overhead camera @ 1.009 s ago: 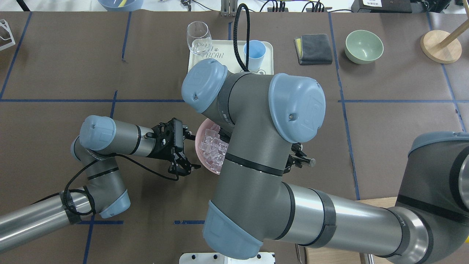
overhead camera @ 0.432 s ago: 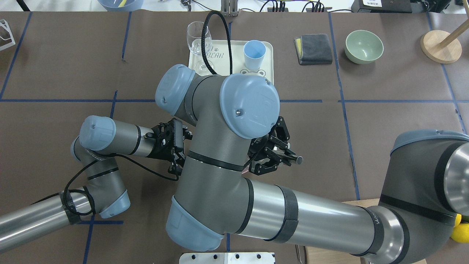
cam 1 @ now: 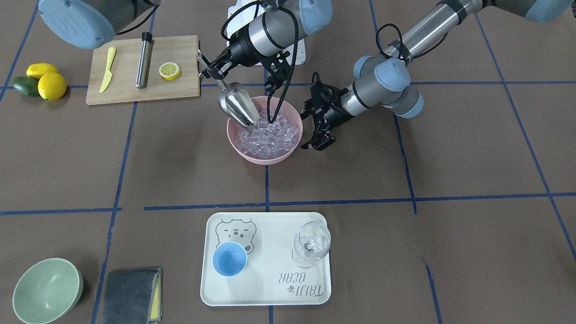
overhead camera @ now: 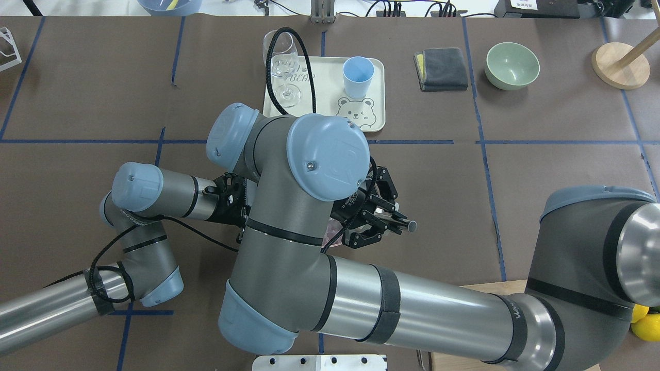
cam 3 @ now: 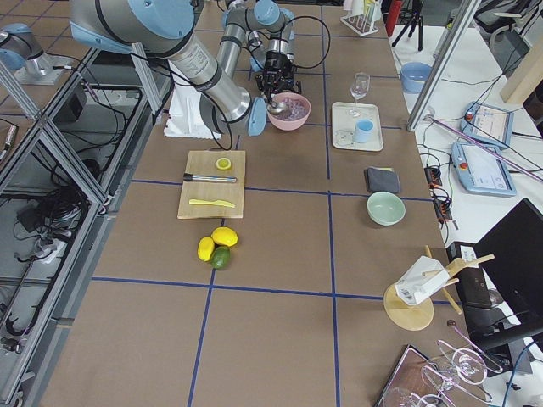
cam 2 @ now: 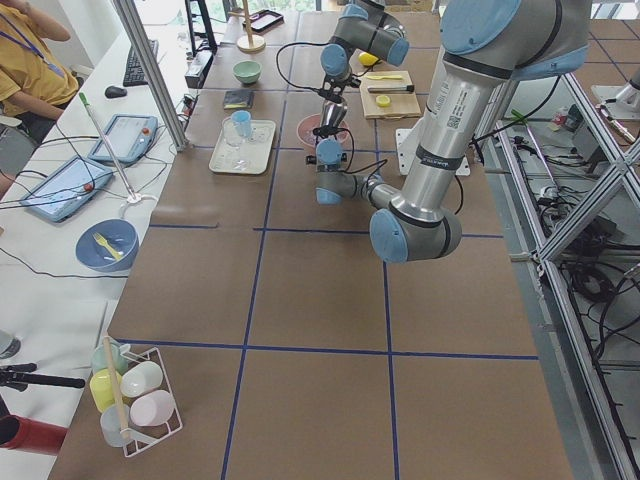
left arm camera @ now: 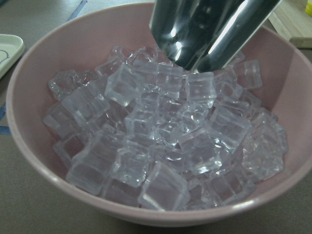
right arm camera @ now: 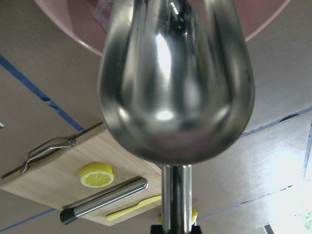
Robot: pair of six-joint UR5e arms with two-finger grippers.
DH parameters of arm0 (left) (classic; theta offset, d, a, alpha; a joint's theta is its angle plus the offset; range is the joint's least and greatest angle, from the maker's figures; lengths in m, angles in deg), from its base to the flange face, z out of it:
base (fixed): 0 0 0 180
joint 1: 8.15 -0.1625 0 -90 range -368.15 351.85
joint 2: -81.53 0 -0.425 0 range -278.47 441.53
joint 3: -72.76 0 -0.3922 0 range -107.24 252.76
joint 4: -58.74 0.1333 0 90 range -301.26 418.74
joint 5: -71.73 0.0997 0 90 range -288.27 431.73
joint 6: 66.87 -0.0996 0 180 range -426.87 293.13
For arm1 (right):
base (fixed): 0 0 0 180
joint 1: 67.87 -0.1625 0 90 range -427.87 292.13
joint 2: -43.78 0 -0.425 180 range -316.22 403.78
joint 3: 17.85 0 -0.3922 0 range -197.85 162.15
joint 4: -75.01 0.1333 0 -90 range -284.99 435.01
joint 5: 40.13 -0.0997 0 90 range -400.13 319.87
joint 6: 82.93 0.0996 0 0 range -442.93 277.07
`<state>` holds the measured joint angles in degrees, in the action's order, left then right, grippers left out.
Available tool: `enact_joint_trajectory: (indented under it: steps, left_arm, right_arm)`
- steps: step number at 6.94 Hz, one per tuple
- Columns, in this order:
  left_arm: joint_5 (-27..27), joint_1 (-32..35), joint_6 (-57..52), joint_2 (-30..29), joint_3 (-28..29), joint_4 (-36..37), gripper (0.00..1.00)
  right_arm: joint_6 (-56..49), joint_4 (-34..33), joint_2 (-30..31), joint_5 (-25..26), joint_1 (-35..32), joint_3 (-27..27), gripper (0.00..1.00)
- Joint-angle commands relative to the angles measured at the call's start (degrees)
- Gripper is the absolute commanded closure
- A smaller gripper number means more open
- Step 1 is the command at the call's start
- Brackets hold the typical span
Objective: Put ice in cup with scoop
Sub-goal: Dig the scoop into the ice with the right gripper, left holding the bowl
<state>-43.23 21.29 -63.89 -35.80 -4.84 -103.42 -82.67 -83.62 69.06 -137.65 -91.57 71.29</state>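
My right gripper (cam 1: 208, 67) is shut on the thin handle of the steel scoop (cam 1: 238, 109). The scoop tilts down with its mouth in the ice (cam 1: 274, 135) at the near-robot rim of the pink bowl (cam 1: 263, 158). The left wrist view shows the scoop (left arm camera: 204, 29) touching the ice (left arm camera: 165, 131). My left gripper (cam 1: 308, 130) is open beside the bowl's rim. The light-blue cup (cam 1: 229, 258) stands empty on the cream tray (cam 1: 270, 292). In the overhead view my right arm hides the bowl, and the cup (overhead camera: 358, 74) shows at the back.
A clear stemmed glass (cam 1: 311, 243) stands on the tray beside the cup. A cutting board (cam 1: 130, 92) with a lemon half, a yellow knife and a steel cylinder lies near the right arm. A green bowl (cam 1: 47, 290) and a grey cloth (cam 1: 130, 294) lie at the far side.
My right arm has moved slightly toward the left arm over the pink bowl, with the scoop at the ice. The bowl is now hidden in the overhead view. The left arm has not moved.
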Motion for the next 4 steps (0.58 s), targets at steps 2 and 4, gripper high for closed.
enact_joint_trajectory:
  steps: [2,4]
  left_arm:
    - [0.0,0.0,0.0,0.0,0.0,0.0,0.00]
    - [0.0,0.0,0.0,0.0,0.0,0.0,0.00]
  right_arm:
    - [0.7,5.1,0.2,0.2,0.1,-2.7,1.00]
    - [1.2,8.1,1.3,0.2,0.5,-2.8,1.00]
